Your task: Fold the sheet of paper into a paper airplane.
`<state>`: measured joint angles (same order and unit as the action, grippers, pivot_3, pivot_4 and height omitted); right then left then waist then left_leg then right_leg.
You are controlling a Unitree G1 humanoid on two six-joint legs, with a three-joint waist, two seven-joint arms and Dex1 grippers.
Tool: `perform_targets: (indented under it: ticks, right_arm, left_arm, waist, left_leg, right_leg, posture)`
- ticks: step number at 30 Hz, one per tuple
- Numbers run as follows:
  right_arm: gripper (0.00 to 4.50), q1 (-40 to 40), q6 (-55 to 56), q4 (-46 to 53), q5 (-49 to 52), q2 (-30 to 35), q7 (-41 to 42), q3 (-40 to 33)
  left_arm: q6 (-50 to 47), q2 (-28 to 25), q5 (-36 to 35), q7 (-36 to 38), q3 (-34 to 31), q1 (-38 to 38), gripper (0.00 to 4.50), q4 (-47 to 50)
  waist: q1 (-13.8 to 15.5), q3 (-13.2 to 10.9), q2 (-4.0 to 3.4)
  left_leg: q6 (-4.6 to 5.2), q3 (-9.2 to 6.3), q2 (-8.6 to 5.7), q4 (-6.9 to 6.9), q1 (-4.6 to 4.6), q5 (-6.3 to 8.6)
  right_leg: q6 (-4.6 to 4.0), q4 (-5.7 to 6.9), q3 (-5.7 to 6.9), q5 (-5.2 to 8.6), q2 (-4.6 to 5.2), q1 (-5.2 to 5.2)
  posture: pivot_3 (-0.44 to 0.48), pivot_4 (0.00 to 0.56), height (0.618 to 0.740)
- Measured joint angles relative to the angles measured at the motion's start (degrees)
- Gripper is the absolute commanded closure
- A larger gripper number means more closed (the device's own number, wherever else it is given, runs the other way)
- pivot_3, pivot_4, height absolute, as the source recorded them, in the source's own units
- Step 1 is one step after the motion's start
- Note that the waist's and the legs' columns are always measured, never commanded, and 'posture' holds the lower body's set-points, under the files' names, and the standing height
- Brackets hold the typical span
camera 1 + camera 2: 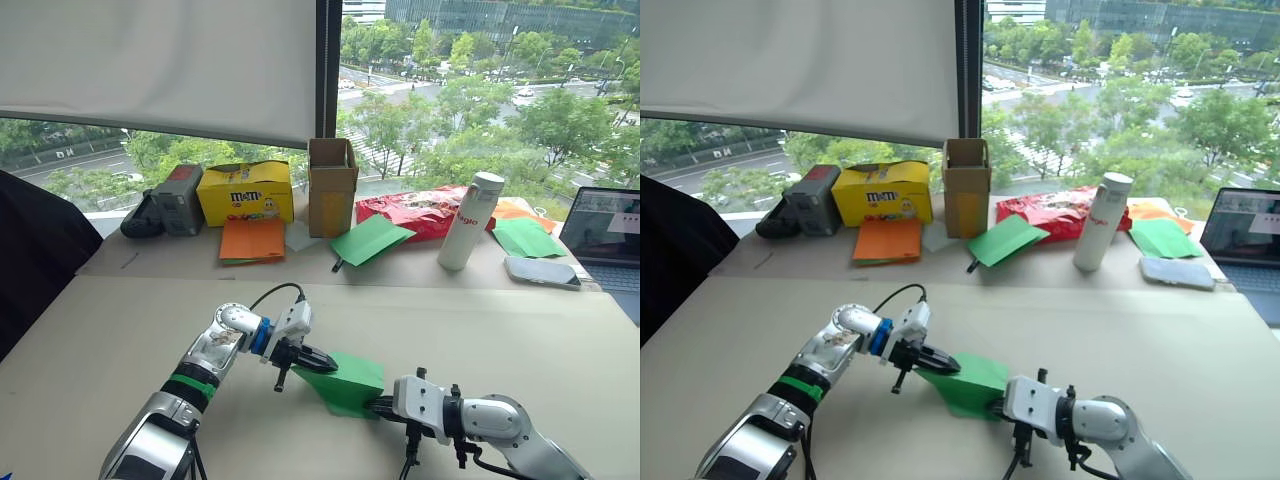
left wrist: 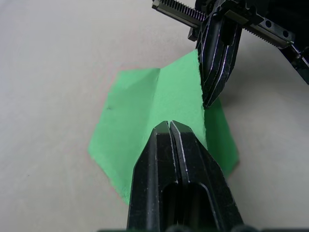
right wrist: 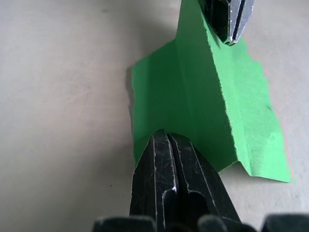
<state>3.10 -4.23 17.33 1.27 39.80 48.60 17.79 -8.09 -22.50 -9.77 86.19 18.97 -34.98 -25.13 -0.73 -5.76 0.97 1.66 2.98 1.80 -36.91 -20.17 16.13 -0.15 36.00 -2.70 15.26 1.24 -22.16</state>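
The sheet of paper (image 1: 348, 380) is bright green and folded into a tent with a raised ridge (image 2: 159, 96), resting on the beige table (image 1: 120, 330) near its front. My left gripper (image 1: 327, 362) is shut on the ridge's left end. From the opposite side, my right gripper (image 1: 378, 405) is shut low on the sheet beside the ridge. The left wrist view has the left fingertips (image 2: 169, 124) pinched on the fold with the right gripper (image 2: 215, 99) across from them. A torn edge (image 3: 217, 92) runs along the ridge in the right wrist view. The paper airplane is out of view.
Along the back stand a black device (image 1: 178, 198), a yellow box (image 1: 245, 192), orange paper (image 1: 252, 240), a cardboard box (image 1: 332, 185), other green sheets (image 1: 370, 240), a red bag (image 1: 415, 212), a white bottle (image 1: 470, 220), a phone (image 1: 541, 271) and a laptop (image 1: 605, 235).
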Motion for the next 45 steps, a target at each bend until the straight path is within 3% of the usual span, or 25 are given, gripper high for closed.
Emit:
perform_targets:
  ticks: [15,23,29,33,36,45]
  right_arm:
    - [4.5,1.21,-2.51,2.83,0.47,0.82,-0.09,-0.9]
    - [4.5,10.82,-14.04,9.82,13.88,3.44,1.47,-12.65]
    - [4.5,9.58,-25.02,14.11,26.63,3.76,1.05,-21.88]
    - [4.5,2.94,-28.8,14.49,28.52,2.23,-0.79,-19.74]
    - [4.5,-1.9,-30.97,13.6,25.73,0.79,-2.46,-13.06]
    - [4.5,-4.38,-33.17,7.91,19.43,-1.56,-5.36,-4.05]
  left_arm:
    - [-0.83,-0.31,0.69,-0.09,3.01,5.01,4.46,5.1]
    - [2.96,-1.01,2.5,-1.0,4.25,7.01,4.46,5.8]
    - [3.05,-0.74,2.62,-2.11,4.29,7.94,4.46,6.49]
    - [3.0,-0.2,2.53,-2.88,4.2,8.27,4.46,6.74]
    - [3.54,-0.01,2.22,-3.58,3.88,8.77,4.46,6.67]
    - [0.49,-0.86,-0.09,-7.21,0.89,12.33,4.46,9.78]
  waist:
    - [0.23,0.04,-0.05]
    - [0.47,-0.02,0.01]
    - [-0.05,-0.05,0.05]
    - [-0.02,-0.04,0.03]
    - [0.07,-0.01,-0.01]
    - [-0.09,0.13,-0.23]
  left_leg:
    - [0.0,0.0,-0.04,0.0,-0.02,0.0]
    - [0.01,-0.01,-0.05,0.0,-0.07,0.01]
    - [0.01,-0.01,0.0,0.01,-0.05,0.01]
    - [0.01,-0.01,-0.02,0.0,-0.07,0.01]
    - [0.01,-0.01,-0.03,0.0,-0.06,0.01]
    - [0.01,-0.01,-0.02,0.0,-0.06,0.01]
  right_leg:
    - [0.0,-0.04,0.0,0.0,0.06,-0.01]
    - [0.0,-0.05,-0.03,0.01,0.13,-0.01]
    - [0.01,-0.02,-0.05,0.01,0.09,-0.01]
    - [0.03,-0.03,-0.05,0.02,0.09,-0.02]
    - [0.02,-0.05,-0.04,0.02,0.09,-0.04]
    - [0.03,-0.03,-0.04,0.02,0.1,-0.07]
  posture:
    - [0.0,0.15,0.74]
    - [0.0,0.15,0.74]
    - [0.0,0.15,0.74]
    - [0.0,0.15,0.74]
    - [0.0,0.15,0.74]
    - [0.0,0.15,0.74]
